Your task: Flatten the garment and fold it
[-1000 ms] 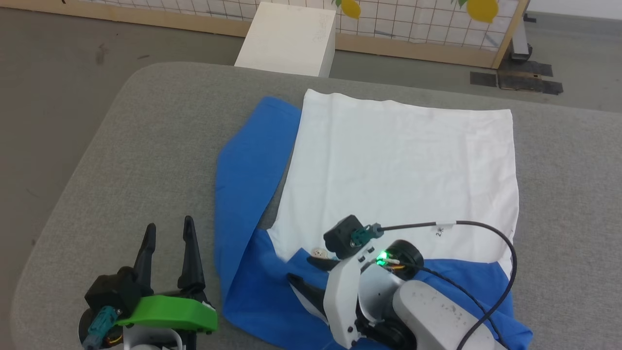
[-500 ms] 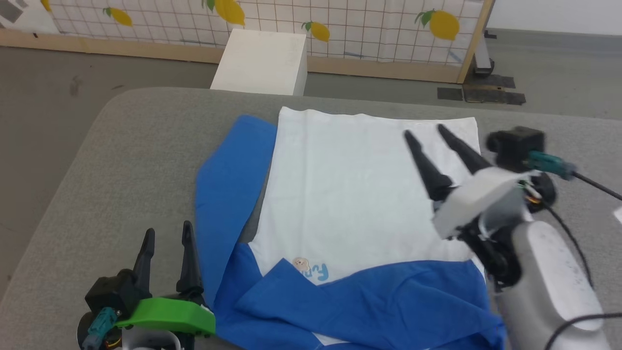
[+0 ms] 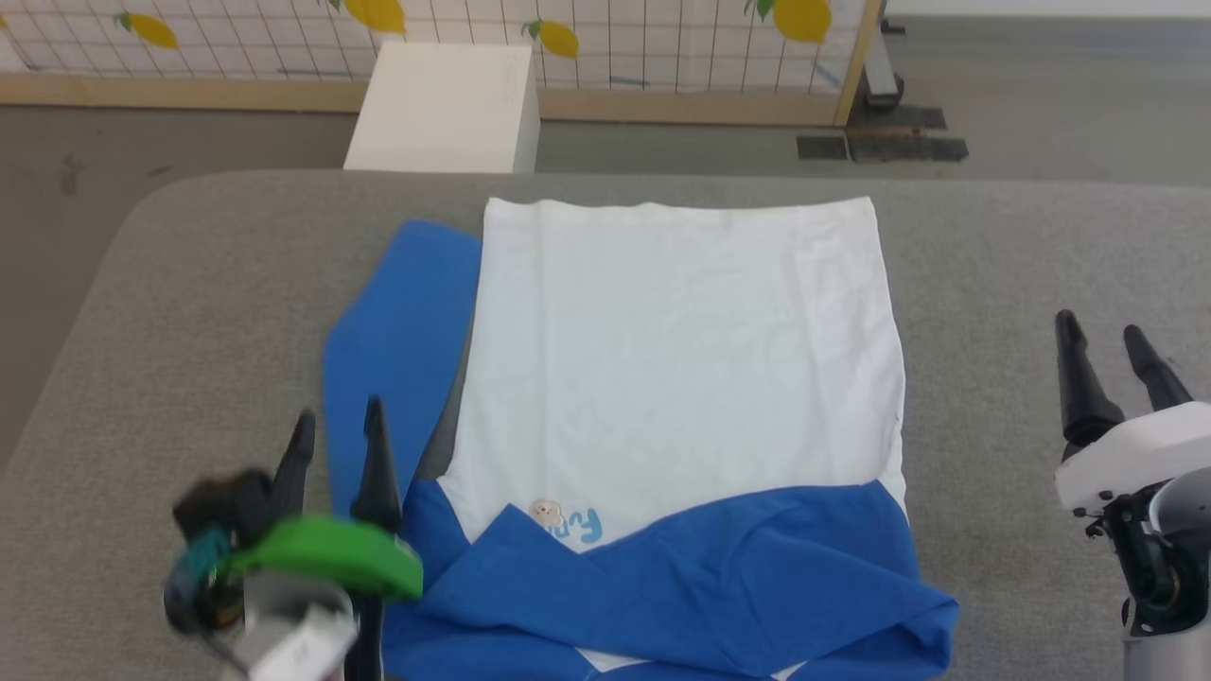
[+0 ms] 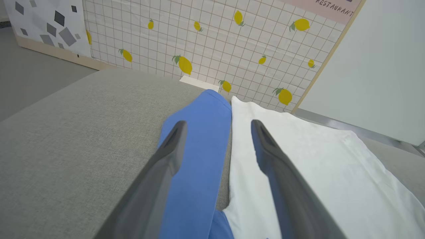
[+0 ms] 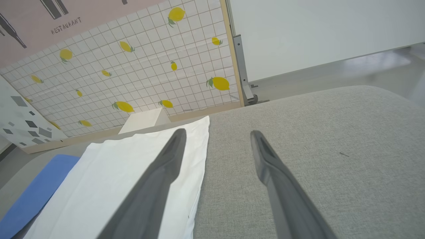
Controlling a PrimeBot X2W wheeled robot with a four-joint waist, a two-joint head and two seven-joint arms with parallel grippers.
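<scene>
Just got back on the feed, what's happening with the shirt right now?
Neither gripper is holding anything at this moment. The garment lies on the gray padded table, its white body spread flat, one blue sleeve folded across the near end and the other blue sleeve stretched out along the left side, not yet folded in. The left gripper is open beside that loose sleeve; the right gripper is open over bare table to the garment's right.

Blurry L claw (image 3: 341, 411) (garment (image 3: 681, 350) btm cropped)
</scene>
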